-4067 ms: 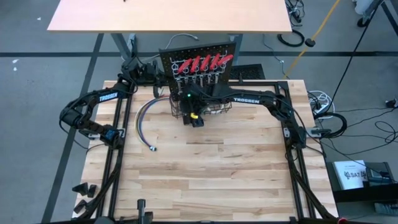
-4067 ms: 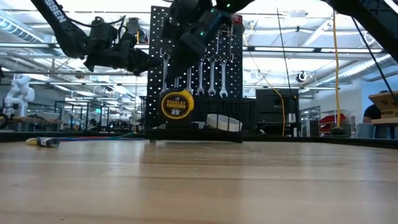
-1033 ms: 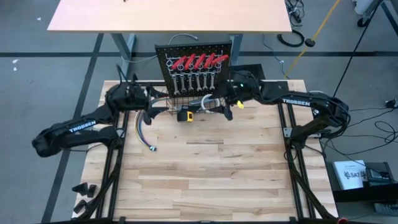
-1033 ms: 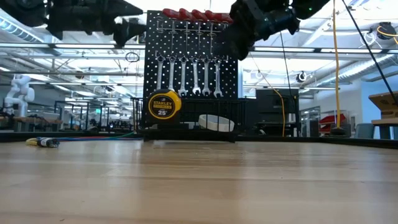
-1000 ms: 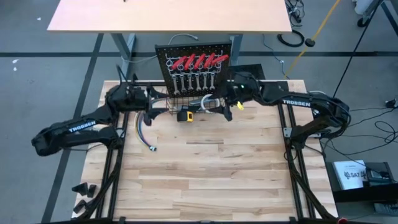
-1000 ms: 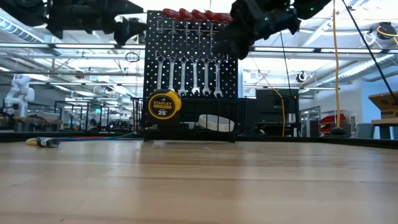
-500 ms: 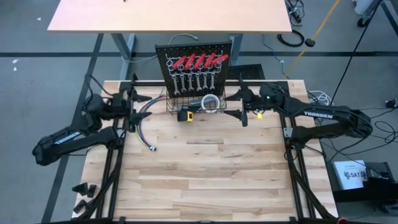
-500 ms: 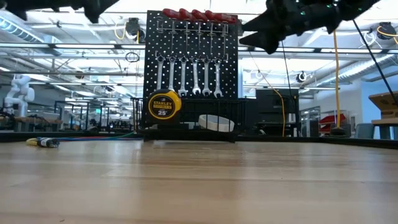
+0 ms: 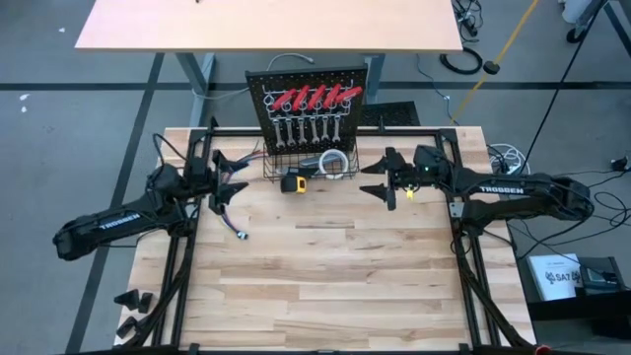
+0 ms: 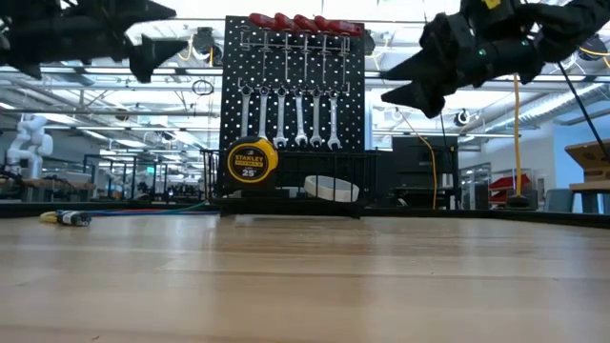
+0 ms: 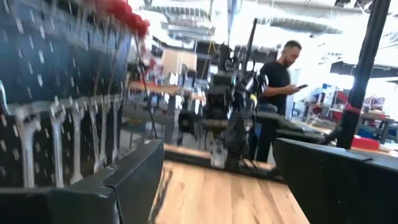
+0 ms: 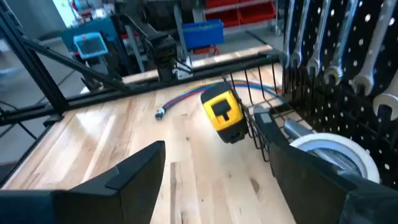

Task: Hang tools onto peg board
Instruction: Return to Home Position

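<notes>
The black peg board (image 9: 308, 104) stands upright at the table's far edge. Red-handled tools (image 9: 317, 97) sit in its top row, and silver wrenches (image 10: 289, 116) hang below them. A yellow tape measure (image 10: 250, 160) hangs on the outside of the wire basket (image 9: 308, 164) at the board's base. A white tape roll (image 12: 333, 153) lies inside the basket. My left gripper (image 9: 230, 174) is open in the air left of the board. My right gripper (image 9: 379, 179) is open to the board's right. Both are apart from the board and hold nothing.
A bundle of coloured wires (image 9: 229, 209) lies on the table left of the basket, below my left gripper. The black arm frame (image 9: 187, 247) borders the table's left and right sides. A person (image 11: 273, 93) stands in the room beyond.
Both grippers have drawn away from the peg board and risen a little, the left one opening and the right one staying open. The left one went toward the table's left edge and the right one toward its right edge. The tools on the board and the tape measure have shifted slightly left.
</notes>
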`<action>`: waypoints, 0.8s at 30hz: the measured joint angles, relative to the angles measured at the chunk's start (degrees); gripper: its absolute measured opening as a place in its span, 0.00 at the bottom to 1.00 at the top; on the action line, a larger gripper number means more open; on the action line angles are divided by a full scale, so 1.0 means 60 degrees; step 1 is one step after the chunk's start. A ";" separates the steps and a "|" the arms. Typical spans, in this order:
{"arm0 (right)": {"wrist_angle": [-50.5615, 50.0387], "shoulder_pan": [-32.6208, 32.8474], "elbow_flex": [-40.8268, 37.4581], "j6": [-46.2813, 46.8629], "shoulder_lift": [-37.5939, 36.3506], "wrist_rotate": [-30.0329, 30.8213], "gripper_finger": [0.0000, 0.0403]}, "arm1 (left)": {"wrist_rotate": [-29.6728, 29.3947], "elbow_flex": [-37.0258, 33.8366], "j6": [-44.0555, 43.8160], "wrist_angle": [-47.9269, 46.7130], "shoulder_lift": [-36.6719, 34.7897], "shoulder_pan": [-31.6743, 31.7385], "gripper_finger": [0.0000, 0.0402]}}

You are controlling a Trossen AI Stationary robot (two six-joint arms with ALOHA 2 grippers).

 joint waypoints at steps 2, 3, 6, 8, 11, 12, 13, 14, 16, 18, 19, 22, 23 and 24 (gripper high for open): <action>0.0510 0.0000 -0.0326 0.0088 -0.0122 0.0000 0.70 | 0.0000 -0.0186 -0.0094 -0.0033 0.0007 -0.0068 0.77; 0.0701 0.0000 -0.0471 0.0139 -0.0206 0.0001 0.70 | -0.0003 -0.0273 -0.0099 0.0014 0.0007 -0.0090 0.77; 0.0924 0.0000 -0.0896 0.0176 -0.0536 0.0042 0.70 | -0.0003 -0.0522 -0.0091 0.0051 -0.0068 -0.0124 0.77; 0.0930 0.0000 -0.1190 0.0354 -0.0828 0.0215 0.70 | -0.0019 -0.0695 -0.0094 0.0008 -0.0124 -0.0122 0.77; 0.0924 -0.0004 -0.1704 0.0636 -0.1417 0.0582 0.70 | -0.0234 -0.0893 -0.0093 0.0038 -0.0214 -0.0123 0.77; 0.0915 -0.0004 -0.1875 0.0775 -0.1648 0.0714 0.70 | -0.0329 -0.0968 -0.0095 0.0059 -0.0250 -0.0122 0.77; 0.0918 0.0000 -0.2037 0.0907 -0.1903 0.0764 0.70 | -0.0401 -0.1029 -0.0098 0.0054 -0.0279 -0.0122 0.77; 0.0910 0.0013 -0.2200 0.1043 -0.2185 0.0771 0.70 | -0.0413 -0.1102 -0.0139 0.0056 -0.0315 -0.0122 0.77; 0.0926 0.0096 -0.2540 0.1291 -0.2799 0.0779 0.70 | -0.0433 -0.1212 -0.0195 0.0069 -0.0383 -0.0122 0.77; 0.0903 0.0191 -0.2885 0.1519 -0.3453 0.0779 0.70 | -0.0435 -0.1287 -0.0242 0.0066 -0.0445 -0.0122 0.77; 0.0904 0.0249 -0.3030 0.1617 -0.3760 0.0776 0.70 | -0.0433 -0.1289 -0.0244 0.0068 -0.0455 -0.0122 0.77; 0.0902 0.0513 -0.3387 0.1795 -0.4584 0.0944 0.70 | -0.0438 -0.1289 -0.0240 0.0258 -0.0526 -0.0122 0.77; 0.0867 0.0645 -0.3477 0.1845 -0.4807 0.1151 0.70 | -0.0476 -0.1289 -0.0237 0.0393 -0.0541 -0.0122 0.77; 0.0767 0.0800 -0.3542 0.1875 -0.5014 0.1415 0.70 | -0.0542 -0.1289 -0.0237 0.0532 -0.0557 -0.0122 0.77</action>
